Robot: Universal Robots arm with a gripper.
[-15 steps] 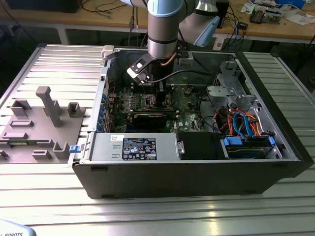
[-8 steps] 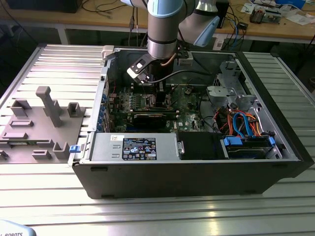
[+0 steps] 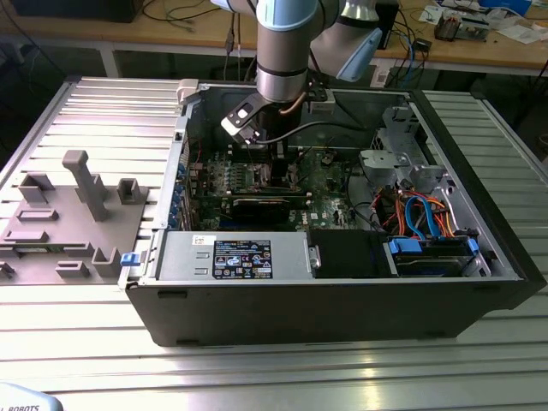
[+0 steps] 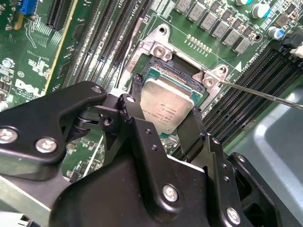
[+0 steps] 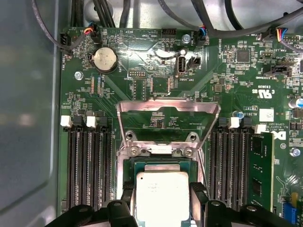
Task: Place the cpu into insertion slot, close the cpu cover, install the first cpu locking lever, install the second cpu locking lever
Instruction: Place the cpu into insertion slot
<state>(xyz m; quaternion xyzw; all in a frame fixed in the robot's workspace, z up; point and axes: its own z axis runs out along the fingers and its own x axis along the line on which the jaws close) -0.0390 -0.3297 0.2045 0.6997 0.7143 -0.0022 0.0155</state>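
In both wrist views we saw the cpu [image 4: 168, 106] [image 5: 162, 196], a flat square with a dull silver-grey top. The gripper [image 4: 165, 105] had its fingers [image 4: 190, 135] clamped on two opposite edges, holding it at the insertion slot [image 4: 177, 64]. The cpu cover [image 5: 168, 105] stood open behind.

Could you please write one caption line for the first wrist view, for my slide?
The gripper holds the cpu at the insertion slot, with the cpu cover open.
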